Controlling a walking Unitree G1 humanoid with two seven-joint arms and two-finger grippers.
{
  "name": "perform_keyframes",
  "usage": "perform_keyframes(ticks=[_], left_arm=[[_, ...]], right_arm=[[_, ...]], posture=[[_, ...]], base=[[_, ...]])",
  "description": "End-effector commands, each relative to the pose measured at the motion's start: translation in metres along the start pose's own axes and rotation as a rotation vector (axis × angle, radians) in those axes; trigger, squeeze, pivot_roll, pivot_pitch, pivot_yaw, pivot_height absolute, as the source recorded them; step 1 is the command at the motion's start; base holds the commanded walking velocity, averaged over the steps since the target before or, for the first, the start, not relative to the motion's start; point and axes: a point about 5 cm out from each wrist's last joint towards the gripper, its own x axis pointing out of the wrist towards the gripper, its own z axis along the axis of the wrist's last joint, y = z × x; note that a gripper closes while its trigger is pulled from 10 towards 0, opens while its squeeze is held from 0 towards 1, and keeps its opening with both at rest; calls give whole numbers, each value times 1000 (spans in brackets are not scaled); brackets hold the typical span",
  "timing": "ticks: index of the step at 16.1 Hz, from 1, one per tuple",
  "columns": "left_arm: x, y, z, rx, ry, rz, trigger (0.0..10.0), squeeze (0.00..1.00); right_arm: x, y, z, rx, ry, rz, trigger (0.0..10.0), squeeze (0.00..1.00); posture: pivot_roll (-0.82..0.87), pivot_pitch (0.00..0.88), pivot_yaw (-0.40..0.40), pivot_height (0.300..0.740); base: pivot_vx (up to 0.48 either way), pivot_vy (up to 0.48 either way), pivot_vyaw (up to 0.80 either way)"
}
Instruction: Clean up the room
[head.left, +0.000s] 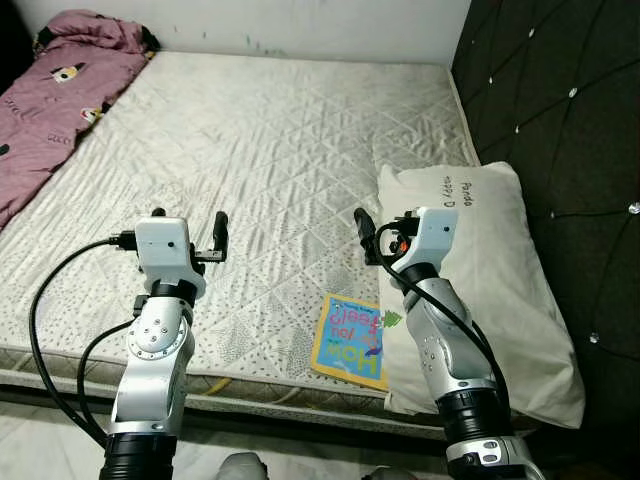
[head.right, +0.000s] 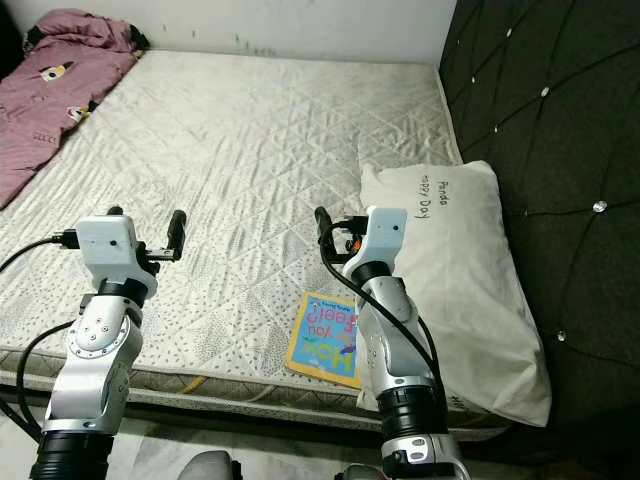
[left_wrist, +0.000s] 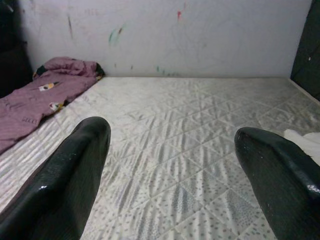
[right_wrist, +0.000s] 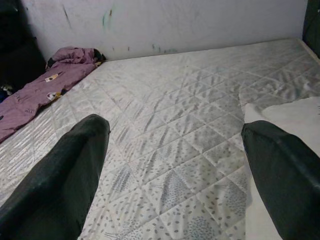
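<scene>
Both claws hover spread and empty above the quilted white mattress (head.left: 270, 150): left claw (head.left: 190, 235), right claw (head.left: 385, 240). A yellow-edged blue children's book (head.left: 350, 340) lies near the mattress's front edge, seemingly touching the white pillow (head.left: 490, 290). A crumpled pink blanket (head.left: 60, 90) lies far left.

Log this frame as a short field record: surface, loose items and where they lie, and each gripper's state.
surface: bare quilted mattress
pillow: white pillow at the robot's right, beside the dark padded headboard
book: children's book flat at the near edge, touching the pillow
blanket: purple blanket bunched at the far left
left gripper: open, raised over the near mattress, holding nothing
right gripper: open, above the pillow's near-left part, holding nothing
</scene>
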Motion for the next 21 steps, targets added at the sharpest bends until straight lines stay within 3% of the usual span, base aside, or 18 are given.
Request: perform_keyframes(ticks=[1,7,12,21], left_arm=[[0,2,-4,-12,25,15,10000,0],[0,-2,-7,-15,34,-1,10000,0],[0,-1,-8,-33,42,-8,10000,0],[2,-5,-7,-32,36,-19,10000,0]], right_arm=[[2,0,4,-8,-1,-1,10000,0],[1,2,1,12,4,-1,10000,0],[1,2,0,14,11,-6,10000,0],[4,2,0,-2,12,7,10000,0]], posture=[[-47,12,0,740],[-44,11,-4,740],[-42,9,0,740],[-34,0,-9,740]], base=[[0,0,0],[0,0,0],[0,0,-738],[0,480,-89]])
